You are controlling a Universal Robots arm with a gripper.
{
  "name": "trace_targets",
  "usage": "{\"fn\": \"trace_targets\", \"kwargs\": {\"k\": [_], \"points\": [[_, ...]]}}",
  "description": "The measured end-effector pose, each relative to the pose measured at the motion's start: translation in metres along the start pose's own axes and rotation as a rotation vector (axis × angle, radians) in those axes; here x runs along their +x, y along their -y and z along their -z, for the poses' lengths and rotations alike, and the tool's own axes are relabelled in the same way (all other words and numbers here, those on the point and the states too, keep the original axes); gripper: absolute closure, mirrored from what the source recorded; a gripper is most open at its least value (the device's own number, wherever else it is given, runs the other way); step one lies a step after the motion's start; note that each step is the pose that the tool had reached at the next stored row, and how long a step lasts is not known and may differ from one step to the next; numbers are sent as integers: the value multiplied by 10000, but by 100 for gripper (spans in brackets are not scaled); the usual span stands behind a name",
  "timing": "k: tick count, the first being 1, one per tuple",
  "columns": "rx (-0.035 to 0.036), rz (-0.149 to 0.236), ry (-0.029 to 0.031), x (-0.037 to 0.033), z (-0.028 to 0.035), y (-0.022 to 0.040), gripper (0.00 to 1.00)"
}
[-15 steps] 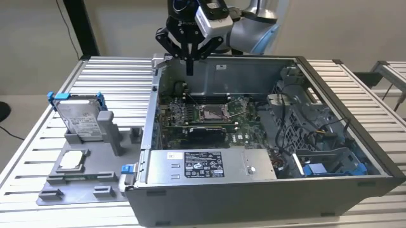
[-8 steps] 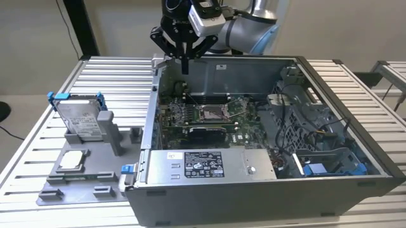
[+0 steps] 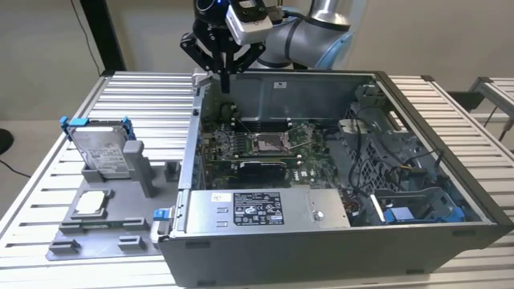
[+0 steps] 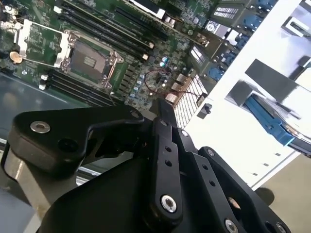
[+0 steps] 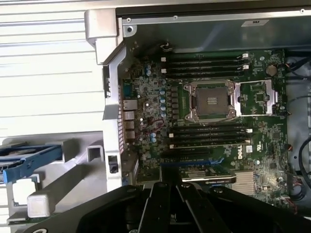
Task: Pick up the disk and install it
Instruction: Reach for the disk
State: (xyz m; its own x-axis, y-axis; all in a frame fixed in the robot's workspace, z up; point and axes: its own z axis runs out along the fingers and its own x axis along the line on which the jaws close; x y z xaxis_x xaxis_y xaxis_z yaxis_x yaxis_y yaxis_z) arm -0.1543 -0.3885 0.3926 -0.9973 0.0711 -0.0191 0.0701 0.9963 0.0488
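Observation:
The disk (image 3: pixel 105 147), silver-grey with a white label and a blue bracket, stands upright in a grey holder (image 3: pixel 120 180) on the exterior view's left, outside the computer case. Its blue bracket also shows in the second wrist view (image 4: pixel 272 121) and the first wrist view (image 5: pixel 29 158). My gripper (image 3: pixel 226 86) hangs above the case's back left corner, well away from the disk. Its black fingers are shut together and hold nothing, and they point down over the motherboard's edge in both wrist views (image 4: pixel 162 106) (image 5: pixel 170 184).
The open computer case (image 3: pixel 434 180) holds a green motherboard (image 3: pixel 265 144) with an empty socket (image 5: pixel 213 101), a grey power supply box (image 3: pixel 265 208) and a blue drive bay (image 3: pixel 410 214). A small silver chip (image 3: pixel 91 203) lies on the grey fixture. The table (image 3: pixel 136 96) is slatted metal.

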Motion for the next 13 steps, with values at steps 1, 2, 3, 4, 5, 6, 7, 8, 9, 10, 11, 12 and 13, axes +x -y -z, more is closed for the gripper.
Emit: {"fn": "trace_targets", "kwargs": {"k": [1, 2, 3, 4, 5, 6, 7, 8, 9, 10, 11, 12, 13], "points": [[0, -1, 0, 20, 0, -4, 100], [1, -1, -1, 41, 1, -8, 100], [1, -2, -1, 63, 1, -11, 100], [1, 0, -1, 86, 2, -15, 100], [0, 0, 0, 109, 1, -19, 100], [0, 0, 0, 134, 2, -23, 100], [1, -1, -1, 159, 2, -26, 100], [1, -1, -1, 186, 3, -31, 100], [0, -1, 0, 210, 2, -35, 100], [0, 0, 0, 234, 3, -39, 100], [0, 0, 0, 257, 3, -43, 100], [0, 0, 0, 280, 3, -47, 100], [1, 0, -1, 303, 4, -51, 100]]}}
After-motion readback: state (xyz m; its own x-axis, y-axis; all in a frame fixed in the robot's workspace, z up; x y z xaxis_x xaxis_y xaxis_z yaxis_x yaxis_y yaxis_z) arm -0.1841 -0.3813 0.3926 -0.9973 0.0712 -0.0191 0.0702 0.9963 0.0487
